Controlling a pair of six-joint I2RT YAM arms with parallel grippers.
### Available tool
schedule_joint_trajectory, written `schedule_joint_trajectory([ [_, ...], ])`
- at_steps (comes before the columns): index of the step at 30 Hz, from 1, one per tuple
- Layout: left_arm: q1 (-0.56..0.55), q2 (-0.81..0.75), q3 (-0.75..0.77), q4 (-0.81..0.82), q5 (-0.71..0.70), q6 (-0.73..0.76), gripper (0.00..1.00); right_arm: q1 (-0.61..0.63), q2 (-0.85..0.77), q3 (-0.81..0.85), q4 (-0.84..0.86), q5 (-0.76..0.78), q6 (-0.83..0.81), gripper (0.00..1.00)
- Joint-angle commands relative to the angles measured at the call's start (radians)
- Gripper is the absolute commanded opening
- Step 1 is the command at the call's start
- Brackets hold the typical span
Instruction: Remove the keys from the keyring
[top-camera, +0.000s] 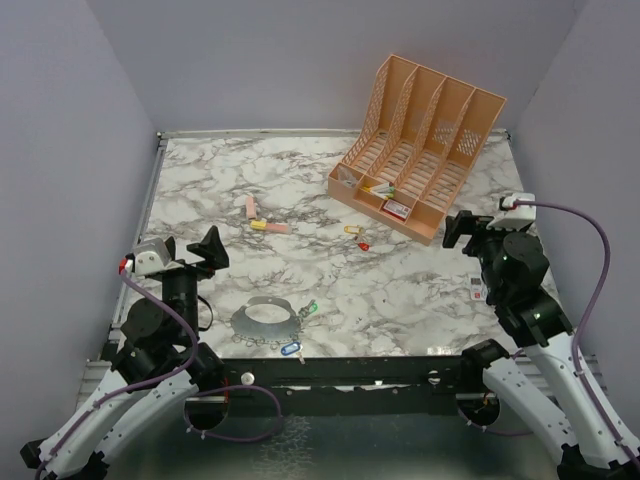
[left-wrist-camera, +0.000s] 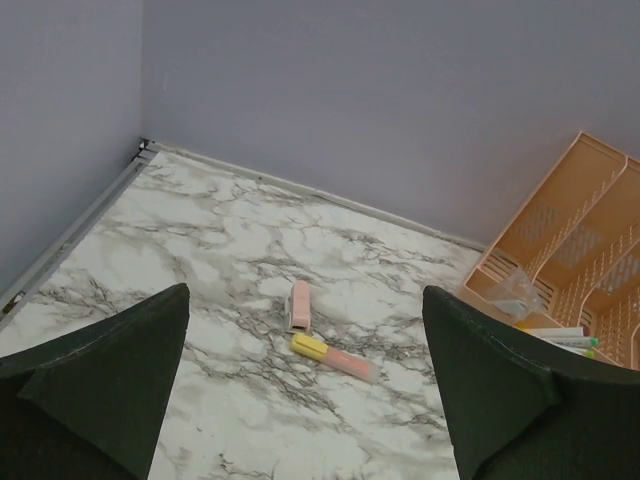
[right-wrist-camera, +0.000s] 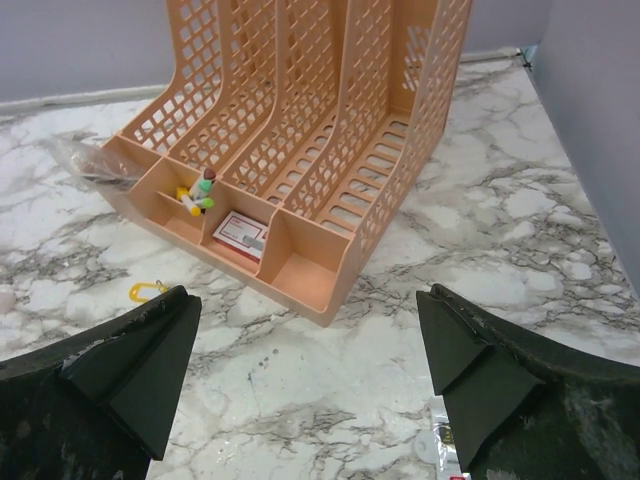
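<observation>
The keyring (top-camera: 262, 318), a flat pale grey crescent, lies on the marble table near its front edge, left of centre. Small silvery keys (top-camera: 262, 341) hang along its near rim, with a green tag (top-camera: 307, 311) and a blue tag (top-camera: 291, 349) on its right side. My left gripper (top-camera: 202, 250) is open and empty, raised above the table behind and left of the keyring. My right gripper (top-camera: 463, 232) is open and empty at the right, in front of the organiser. Neither wrist view shows the keyring or keys.
A peach slotted file organiser (top-camera: 420, 145) stands at the back right, holding small items. A pink marker (top-camera: 251, 207) and a yellow-capped marker (top-camera: 270, 227) lie mid-table. A yellow clip (top-camera: 352, 230) and a red item (top-camera: 364, 244) lie before the organiser. A packet (top-camera: 477, 291) lies by the right arm.
</observation>
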Motion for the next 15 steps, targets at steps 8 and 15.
schedule_joint_trajectory([
  [8,0.012,-0.018,-0.011,0.022,-0.016,0.015,0.99,0.000,0.126,-0.013,0.020,-0.239,0.007,1.00],
  [15,0.016,-0.038,-0.013,0.021,-0.016,0.015,0.99,0.155,0.285,-0.046,0.079,-0.218,0.062,1.00],
])
